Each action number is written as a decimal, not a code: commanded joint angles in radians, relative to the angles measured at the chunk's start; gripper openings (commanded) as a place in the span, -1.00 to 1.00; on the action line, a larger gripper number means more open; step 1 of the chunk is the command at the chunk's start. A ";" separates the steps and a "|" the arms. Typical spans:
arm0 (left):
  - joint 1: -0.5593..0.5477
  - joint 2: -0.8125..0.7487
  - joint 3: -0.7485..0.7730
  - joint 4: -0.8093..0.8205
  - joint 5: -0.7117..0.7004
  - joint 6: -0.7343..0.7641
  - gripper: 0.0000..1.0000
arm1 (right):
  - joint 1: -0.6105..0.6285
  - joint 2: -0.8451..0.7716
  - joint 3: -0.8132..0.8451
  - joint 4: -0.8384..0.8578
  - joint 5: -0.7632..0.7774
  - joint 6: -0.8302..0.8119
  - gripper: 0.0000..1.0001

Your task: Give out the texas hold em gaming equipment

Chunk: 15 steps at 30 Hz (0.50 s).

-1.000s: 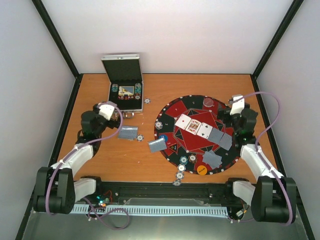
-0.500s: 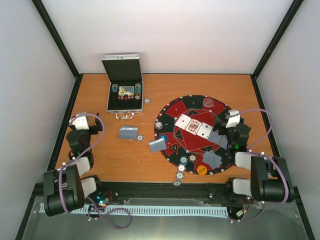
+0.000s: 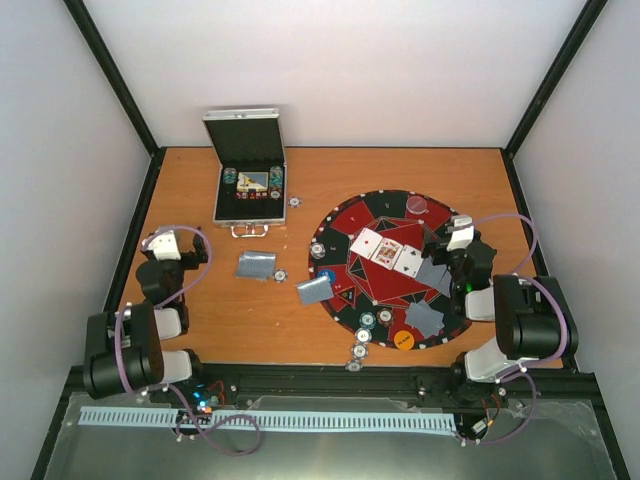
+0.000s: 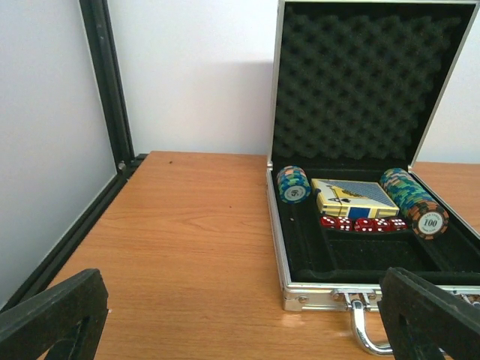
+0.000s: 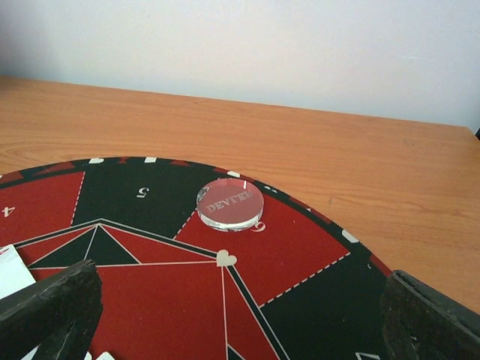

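Orange-brown wood forms the tabletop (image 3: 200, 320), and a round red-and-black mat (image 3: 385, 212) lies on its right half. Three face-up cards (image 3: 386, 251) overlap in a row at the mat's middle. Grey-backed cards (image 3: 437, 272) lie just right of that row, with more (image 3: 424, 318) near the mat's near edge. One grey-backed card (image 3: 314, 290) crosses the mat's left rim, and another (image 3: 256, 264) rests off the mat to the left.

Chips (image 3: 367, 321) sit on the mat's near part beside an orange disc (image 3: 403, 340). Further chips (image 3: 359, 351) trail off the near rim onto the wood. Single chips lie at the left rim (image 3: 317, 249), beside the left-hand card (image 3: 281, 275), and near the case (image 3: 295, 201). A blue disc (image 3: 326, 276) sits on the mat's left edge. A clear disc (image 5: 230, 204) with lettering lies on the far part of the mat.

The metal case (image 4: 279, 247) stands open at the far left with its foam-lined lid upright. It holds two chip stacks (image 4: 293, 184), a card box (image 4: 354, 198) between them, and red dice (image 4: 364, 223) in front of the box.

The left end effector (image 4: 240, 300) is spread wide, holds nothing, and faces the case from the tabletop's left side. The right end effector (image 5: 240, 307) is just as wide and holds nothing. It is low over the mat's right part, looking toward the clear disc.
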 commanded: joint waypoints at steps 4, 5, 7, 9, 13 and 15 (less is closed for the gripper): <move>-0.042 0.186 0.113 0.095 0.038 0.018 0.99 | 0.002 0.007 0.018 0.053 -0.011 -0.008 1.00; -0.044 0.216 0.122 0.099 0.053 0.027 0.99 | 0.002 0.005 0.020 0.048 -0.011 -0.008 1.00; -0.047 0.236 0.135 0.112 0.048 0.026 1.00 | 0.002 0.005 0.023 0.042 -0.008 -0.008 1.00; -0.047 0.238 0.132 0.125 0.045 0.026 0.99 | 0.002 0.006 0.024 0.040 0.006 -0.002 1.00; -0.050 0.238 0.129 0.134 0.041 0.027 1.00 | 0.002 0.004 0.026 0.035 0.019 0.004 1.00; -0.050 0.238 0.129 0.137 0.041 0.028 0.99 | 0.003 0.005 0.027 0.035 0.020 0.004 1.00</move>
